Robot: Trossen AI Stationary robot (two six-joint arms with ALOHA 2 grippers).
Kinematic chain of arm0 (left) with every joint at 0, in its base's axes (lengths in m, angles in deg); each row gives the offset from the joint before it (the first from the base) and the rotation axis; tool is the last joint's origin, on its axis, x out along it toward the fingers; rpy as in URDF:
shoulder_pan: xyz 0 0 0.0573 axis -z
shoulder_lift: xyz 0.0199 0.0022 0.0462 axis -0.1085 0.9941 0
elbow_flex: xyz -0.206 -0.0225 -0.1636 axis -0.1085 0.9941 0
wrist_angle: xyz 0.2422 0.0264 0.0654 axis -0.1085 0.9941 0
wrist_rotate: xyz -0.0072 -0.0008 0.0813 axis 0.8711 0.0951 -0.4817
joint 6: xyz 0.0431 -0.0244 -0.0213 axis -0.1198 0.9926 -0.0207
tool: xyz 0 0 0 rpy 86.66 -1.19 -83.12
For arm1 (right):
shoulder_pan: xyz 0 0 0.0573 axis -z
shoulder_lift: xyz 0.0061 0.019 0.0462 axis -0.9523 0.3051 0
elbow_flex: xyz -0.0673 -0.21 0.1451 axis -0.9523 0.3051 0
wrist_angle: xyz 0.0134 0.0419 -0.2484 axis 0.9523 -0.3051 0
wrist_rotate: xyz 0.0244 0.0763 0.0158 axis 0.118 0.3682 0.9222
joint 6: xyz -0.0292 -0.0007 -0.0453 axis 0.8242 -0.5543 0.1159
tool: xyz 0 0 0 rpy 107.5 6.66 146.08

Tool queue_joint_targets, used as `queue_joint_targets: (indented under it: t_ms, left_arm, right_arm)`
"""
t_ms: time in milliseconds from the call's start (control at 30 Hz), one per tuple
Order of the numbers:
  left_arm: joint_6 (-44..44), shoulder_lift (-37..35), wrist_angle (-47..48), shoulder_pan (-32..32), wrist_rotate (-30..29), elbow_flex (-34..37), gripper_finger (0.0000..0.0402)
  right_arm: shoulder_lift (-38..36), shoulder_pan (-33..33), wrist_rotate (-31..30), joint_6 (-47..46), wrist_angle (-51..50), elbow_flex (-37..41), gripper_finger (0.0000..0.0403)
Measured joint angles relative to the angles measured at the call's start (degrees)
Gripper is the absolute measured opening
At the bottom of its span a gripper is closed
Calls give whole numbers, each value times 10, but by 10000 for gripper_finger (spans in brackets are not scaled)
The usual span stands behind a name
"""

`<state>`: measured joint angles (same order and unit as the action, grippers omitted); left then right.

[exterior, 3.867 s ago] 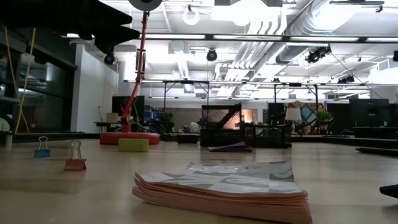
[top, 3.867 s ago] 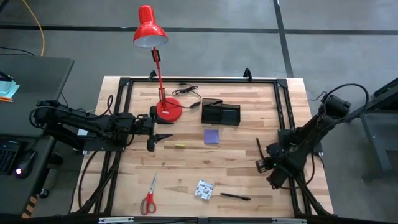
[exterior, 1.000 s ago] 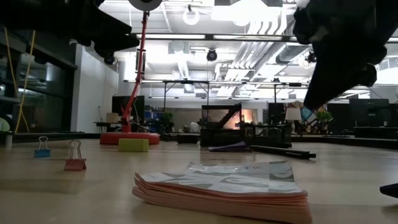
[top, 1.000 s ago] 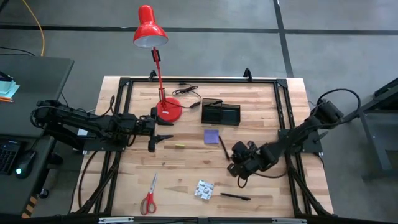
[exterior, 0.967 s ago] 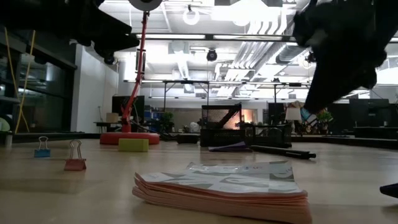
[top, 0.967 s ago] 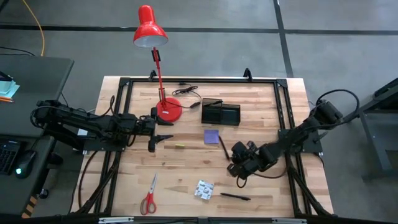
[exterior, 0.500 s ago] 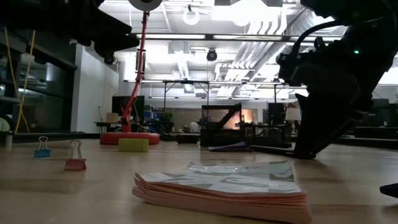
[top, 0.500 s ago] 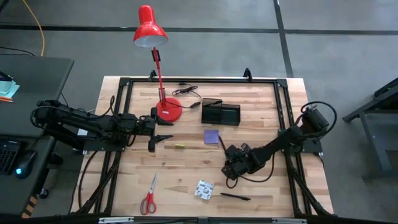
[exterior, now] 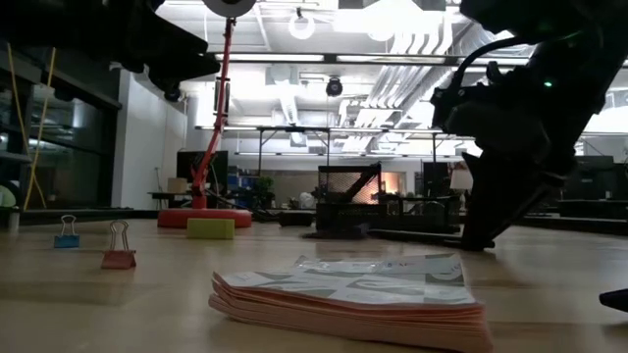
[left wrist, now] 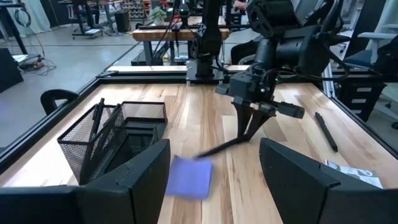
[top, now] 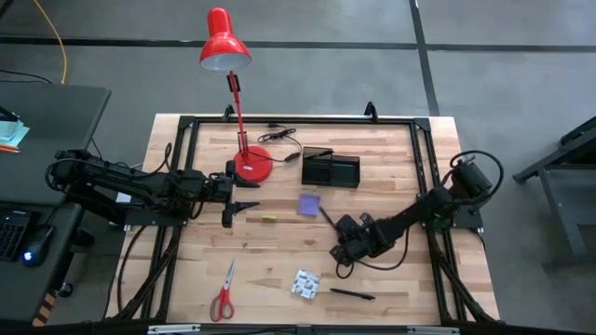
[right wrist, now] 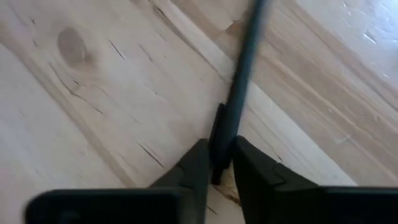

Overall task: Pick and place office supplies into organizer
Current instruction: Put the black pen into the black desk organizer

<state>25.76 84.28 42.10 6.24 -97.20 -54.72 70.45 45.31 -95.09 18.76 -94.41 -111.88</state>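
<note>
Item, step in hand: pick-up of black pen (right wrist: 239, 81), right gripper (top: 343, 244) pinching its near end at table level (left gripper (top: 226, 212) idle, spread); next, presumably lift and carry to organizer (top: 331, 170) ahead.

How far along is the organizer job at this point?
Done: the black mesh organizer holds one pen-like stick. In hand: the right claw is shut on a thin black pen low over the table. Left on the table: purple square notepad, red-handled scissors, white-blue patterned packet, another black pen, tiny yellow piece. The left claw waits open beside the lamp.
</note>
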Motion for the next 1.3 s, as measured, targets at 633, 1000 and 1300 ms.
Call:
queue_joint_targets:
  t_ms: [633, 1000, 1300]
  left_arm:
    - [0, 0, 0, 0, 0, 0, 233]
    - [0, 0, 0, 0, 0, 0, 233]
    - [0, 0, -4, 0, 0, 0, 233]
  right_arm:
    - [7, -1, -26, 95, -118, -131, 2]
    - [6, 3, -61, 89, -235, -163, 3]
    - [5, 24, -55, 119, -242, -163, 3]
